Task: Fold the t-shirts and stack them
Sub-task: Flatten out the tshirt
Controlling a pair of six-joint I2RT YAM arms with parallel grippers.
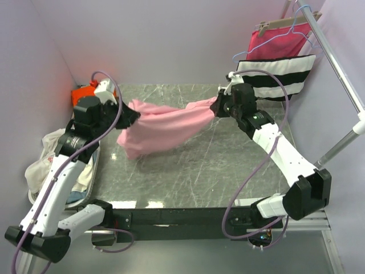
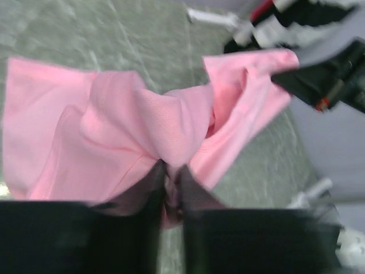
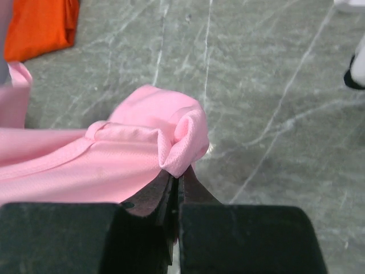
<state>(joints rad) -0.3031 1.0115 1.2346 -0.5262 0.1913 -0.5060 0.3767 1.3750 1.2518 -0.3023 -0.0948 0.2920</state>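
Observation:
The light pink t-shirt [image 1: 162, 127] hangs stretched in the air between my two grippers, above the grey marble table [image 1: 194, 177]. My left gripper [image 1: 132, 114] is shut on its left end; in the left wrist view [image 2: 171, 182] pink cloth [image 2: 114, 142] is pinched between the jaws. My right gripper [image 1: 218, 105] is shut on its right end, with a bunched fold [image 3: 182, 137] at the tips [image 3: 178, 178]. The bright orange t-shirt [image 1: 82, 94] lies at the table's far left corner, also in the right wrist view [image 3: 40, 25].
A black-and-white striped cloth [image 1: 279, 77] and a magenta cloth on a hanger [image 1: 279, 43] hang from a rack [image 1: 336, 63] at the back right. A basket with pale cloths [image 1: 48, 160] stands left of the table. Lilac walls surround the table.

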